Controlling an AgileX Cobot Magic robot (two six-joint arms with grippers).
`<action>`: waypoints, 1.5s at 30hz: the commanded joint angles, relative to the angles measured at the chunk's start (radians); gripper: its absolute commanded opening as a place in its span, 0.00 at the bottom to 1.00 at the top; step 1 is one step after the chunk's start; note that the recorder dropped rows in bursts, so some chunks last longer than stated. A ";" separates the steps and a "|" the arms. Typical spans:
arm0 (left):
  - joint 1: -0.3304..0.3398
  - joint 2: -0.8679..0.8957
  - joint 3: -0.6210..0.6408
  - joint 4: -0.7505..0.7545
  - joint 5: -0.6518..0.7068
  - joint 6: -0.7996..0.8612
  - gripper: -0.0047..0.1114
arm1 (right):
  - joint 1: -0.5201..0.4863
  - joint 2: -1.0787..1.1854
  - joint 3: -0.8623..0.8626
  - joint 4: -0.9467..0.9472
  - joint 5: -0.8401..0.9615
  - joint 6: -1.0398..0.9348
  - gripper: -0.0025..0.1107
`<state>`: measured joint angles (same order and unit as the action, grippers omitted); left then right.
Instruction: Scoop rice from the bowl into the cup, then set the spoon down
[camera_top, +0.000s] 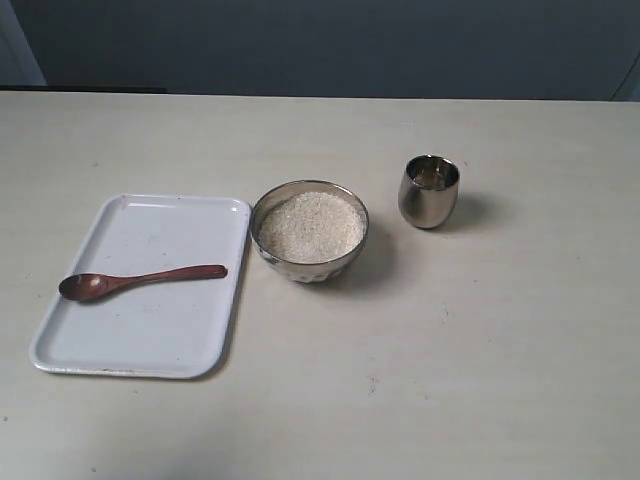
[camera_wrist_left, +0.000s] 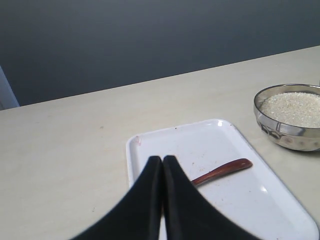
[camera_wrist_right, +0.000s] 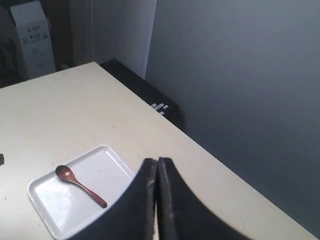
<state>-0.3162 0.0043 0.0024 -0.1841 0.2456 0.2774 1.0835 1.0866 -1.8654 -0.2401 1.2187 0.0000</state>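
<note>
Beige table (camera_top: 480, 350): spoon (camera_top: 145, 278) on white tray (camera_top: 150, 335), handle toward bowl (camera_top: 310, 268), scoop away; left, right jaws closed, empty.

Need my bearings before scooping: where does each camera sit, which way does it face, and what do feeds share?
Exterior: raised, looking down on the table, tray, spoon, bowl of rice and cup; no robot shows.
Left wrist: low near the tray, facing spoon and bowl past the shut left jaws.
Right wrist: higher, facing tray and spoon past the shut right jaws.
Shared: all three see tray and spoon.
</note>
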 joint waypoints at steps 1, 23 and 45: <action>-0.005 -0.004 -0.002 -0.001 -0.011 -0.005 0.04 | -0.001 -0.060 -0.005 0.011 0.002 0.015 0.02; -0.005 -0.004 -0.002 -0.001 -0.011 -0.005 0.04 | -0.815 -0.472 0.952 0.167 -0.607 0.057 0.02; -0.005 -0.004 -0.002 -0.001 -0.011 -0.005 0.04 | -1.130 -0.960 1.865 0.164 -1.248 0.054 0.02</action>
<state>-0.3162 0.0043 0.0024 -0.1841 0.2456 0.2774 -0.0404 0.1320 -0.0032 -0.0651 -0.0455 0.0612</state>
